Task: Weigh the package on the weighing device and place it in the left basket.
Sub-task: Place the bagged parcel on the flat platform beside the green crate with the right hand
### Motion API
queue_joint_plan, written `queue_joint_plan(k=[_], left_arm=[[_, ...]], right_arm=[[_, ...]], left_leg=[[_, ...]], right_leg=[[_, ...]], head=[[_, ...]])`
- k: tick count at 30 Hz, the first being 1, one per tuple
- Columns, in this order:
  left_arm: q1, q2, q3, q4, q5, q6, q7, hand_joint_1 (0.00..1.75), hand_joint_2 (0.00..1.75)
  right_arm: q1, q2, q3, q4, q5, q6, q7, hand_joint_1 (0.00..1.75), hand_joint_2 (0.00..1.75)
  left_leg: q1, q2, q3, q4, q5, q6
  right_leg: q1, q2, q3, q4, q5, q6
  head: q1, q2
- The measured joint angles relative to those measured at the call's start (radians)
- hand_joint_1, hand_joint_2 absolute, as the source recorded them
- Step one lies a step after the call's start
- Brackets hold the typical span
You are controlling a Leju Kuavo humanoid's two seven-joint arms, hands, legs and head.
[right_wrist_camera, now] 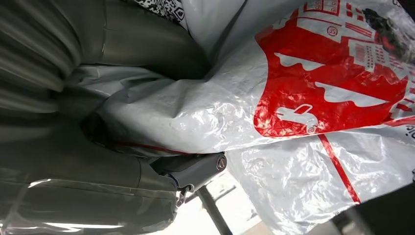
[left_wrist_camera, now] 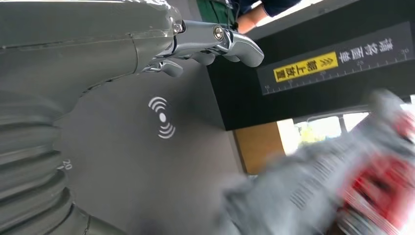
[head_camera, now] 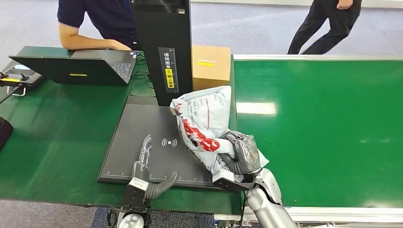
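A white plastic mail package (head_camera: 205, 124) with red print is held by my right hand (head_camera: 241, 154) over the right part of the dark weighing plate (head_camera: 138, 147). In the right wrist view the package (right_wrist_camera: 313, 98) lies against the hand's thumb and fingers (right_wrist_camera: 195, 169). My left hand (head_camera: 144, 164) hovers over the front of the plate, fingers stretched out and apart, holding nothing. In the left wrist view the left hand's fingers (left_wrist_camera: 215, 41) reach over the plate's wireless mark (left_wrist_camera: 162, 117), and the package (left_wrist_camera: 342, 186) shows blurred to one side.
A black upright column (head_camera: 164, 47) with a ruler strip stands behind the plate. A cardboard box (head_camera: 211, 64) sits behind the package. A laptop (head_camera: 81, 66) and a seated person are at the back left. A green conveyor belt (head_camera: 323, 118) lies to the right. Another person walks at the back right.
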Motion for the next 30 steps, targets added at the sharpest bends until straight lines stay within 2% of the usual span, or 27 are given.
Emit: queue_joint_plan(k=[9, 12, 16, 21, 22, 25, 26, 30], left_arm=[[-0.013, -0.003, -0.005, 0.0, -0.013, -0.006, 0.0, 0.0, 1.75], [-0.014, -0.005, -0.007, 0.0, -0.02, -0.007, 0.0, 0.0, 1.75], [-0.018, -0.005, -0.008, 0.0, -0.027, -0.012, 0.0, 0.0, 1.75], [-0.019, -0.01, -0.01, 0.0, -0.04, -0.02, 0.0, 0.0, 1.75], [-0.019, -0.011, -0.01, 0.0, -0.044, -0.021, 0.0, 0.0, 1.75], [-0.017, -0.013, -0.01, -0.002, -0.055, -0.023, 0.0, 0.0, 1.75], [-0.016, -0.014, -0.01, -0.004, -0.059, -0.023, 0.0, 0.0, 1.75], [-0.008, -0.014, -0.009, -0.012, -0.075, -0.023, 0.0, 0.0, 1.75]], right_arm=[[-0.186, 0.015, 0.1, 0.274, 0.001, 0.027, -0.002, 1.51, 1.75], [-0.246, 0.034, 0.12, 0.361, 0.0, 0.031, -0.007, 1.47, 1.75], [-0.316, 0.062, 0.144, 0.464, -0.006, 0.059, -0.045, 1.33, 1.75], [-0.379, 0.096, 0.171, 0.554, -0.016, 0.078, -0.101, 1.33, 1.75], [-0.388, 0.102, 0.176, 0.568, -0.016, 0.076, -0.108, 1.14, 1.75], [-0.407, 0.122, 0.195, 0.6, -0.01, 0.067, -0.118, 0.14, 1.75], [-0.41, 0.128, 0.202, 0.606, -0.007, 0.064, -0.12, 0.0, 1.75], [-0.412, 0.156, 0.235, 0.618, -0.001, 0.056, -0.123, 0.0, 1.75]], left_leg=[[0.0, 0.0, 0.0, 0.0, 0.0, 0.0], [0.0, 0.0, 0.0, 0.0, 0.001, 0.0], [0.0, 0.0, -0.001, 0.0, 0.001, 0.0], [0.0, 0.0, -0.001, 0.0, 0.001, 0.0], [0.0, 0.0, -0.001, 0.0, 0.001, 0.0], [0.0, 0.0, -0.001, 0.0, 0.001, 0.0], [0.0, 0.0, -0.001, 0.0, 0.001, 0.0], [0.0, 0.0, -0.001, 0.0, 0.001, 0.0]], right_leg=[[0.0, 0.0, 0.0, 0.0, 0.0, 0.0], [0.0, 0.0, 0.0, 0.0, 0.0, 0.0], [0.0, 0.0, -0.001, 0.0, 0.0, 0.0], [0.0, 0.0, -0.001, 0.0, 0.0, 0.0], [0.0, 0.0, -0.001, 0.0, 0.0, 0.0], [0.0, 0.0, -0.001, 0.0, 0.0, 0.0], [0.0, 0.0, -0.001, 0.0, 0.0, 0.0], [0.0, 0.0, -0.002, 0.0, 0.0, 0.0]], head=[[0.0, 0.0], [0.0, 0.0], [0.0, 0.0], [0.0, 0.0], [0.0, 0.0], [0.0, 0.0], [0.0, 0.0], [0.0, 0.0]])
